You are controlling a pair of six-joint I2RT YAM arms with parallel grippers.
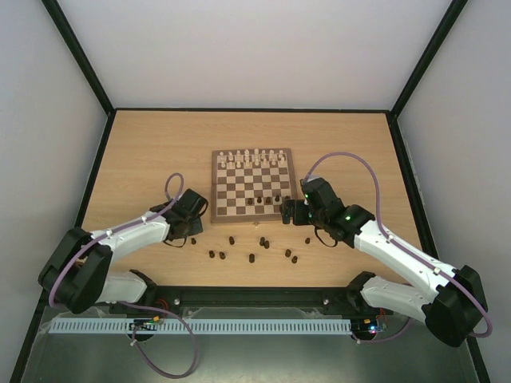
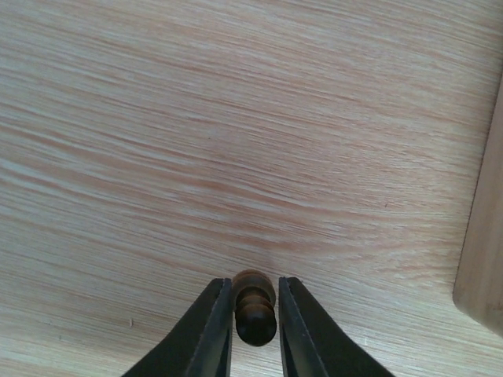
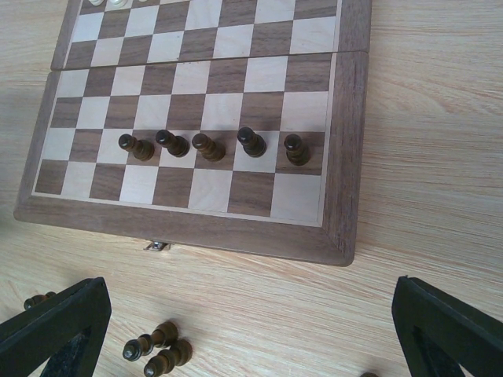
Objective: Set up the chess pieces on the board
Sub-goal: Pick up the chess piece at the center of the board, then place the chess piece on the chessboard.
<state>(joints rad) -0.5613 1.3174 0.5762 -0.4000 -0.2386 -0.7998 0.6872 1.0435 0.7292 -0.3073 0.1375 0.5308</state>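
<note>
Pale wood table [image 1: 144, 152], fenced by black frame rails and white walls on three sides. Broad bare grain to the left and right of the board [image 1: 239, 195], a narrower strip between its near border and the arm bases, and the narrowest on its far side. Board square to the table, mid-field, with cream-white chessmen [image 1: 254, 157] ranked along its far edge.

In the right wrist view, five dark chess pieces [image 3: 207, 146] upright in a line on the second rank from the near border, filling the right-hand files out to the edge file. Roughly ten more scattered pieces [image 1: 251, 258] on the near strip, apart from the board, some in pairs. Two loose pieces [image 3: 157, 349] standing upright just ahead of the right gripper [image 3: 251, 314].

That gripper low over the table off the board's near right corner, fingers [image 3: 55, 326] spread to their widest with nothing between them. Beyond them, the board's border and small metal clasp [image 3: 157, 246].

Off the board's near left corner, the left gripper [image 2: 255, 284] down at the table. Board edge [image 2: 481, 259] near on its right, bare wood ahead and to the left. Fingertips [image 2: 216, 330] drawn in snug on one dark piece [image 2: 254, 310], a pad tight against either flank, rounded head and collar showing in the narrow gap. Whether lifted or resting on the wood: cannot tell.
</note>
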